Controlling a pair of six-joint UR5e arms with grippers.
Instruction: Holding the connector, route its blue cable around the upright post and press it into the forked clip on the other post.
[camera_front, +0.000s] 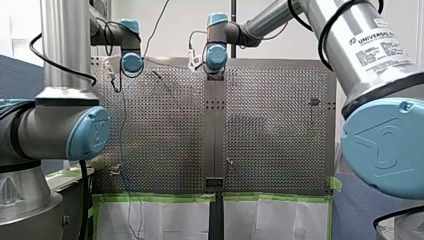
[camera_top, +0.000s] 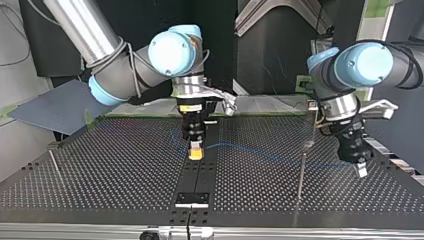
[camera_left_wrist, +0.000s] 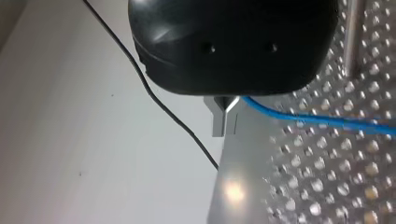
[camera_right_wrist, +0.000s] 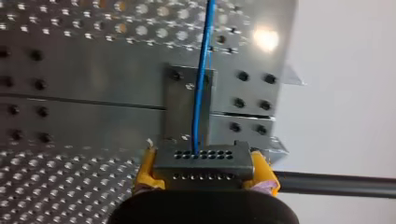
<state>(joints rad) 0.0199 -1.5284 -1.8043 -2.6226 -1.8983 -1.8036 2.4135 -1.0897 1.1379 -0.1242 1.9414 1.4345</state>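
Perforated worktop (camera_top: 100, 175), one, bearing all below. My right tool (camera_top: 196, 152): well to one side of the upright post (camera_top: 302, 172) in the top view, with its yellow pads clamped on the two ends of the connector (camera_right_wrist: 201, 163). My left tool (camera_top: 361, 170): near the post, on its other side. Its metal fingers are drawn together and the blue cable (camera_right_wrist: 201, 93) issues from between them, so it is judged pinched on the cable. Upright post: thin, bare, standing between the two tools. Connector: grey block with rows of holes, held in the right tool. Blue cable: runs from the connector low over the worktop, past the post, to the left tool; which side of the post it passes cannot be told. Forked clip: not made out. Progress, judged — connector grasped; routing round the post and pressing into the clip both outstanding.
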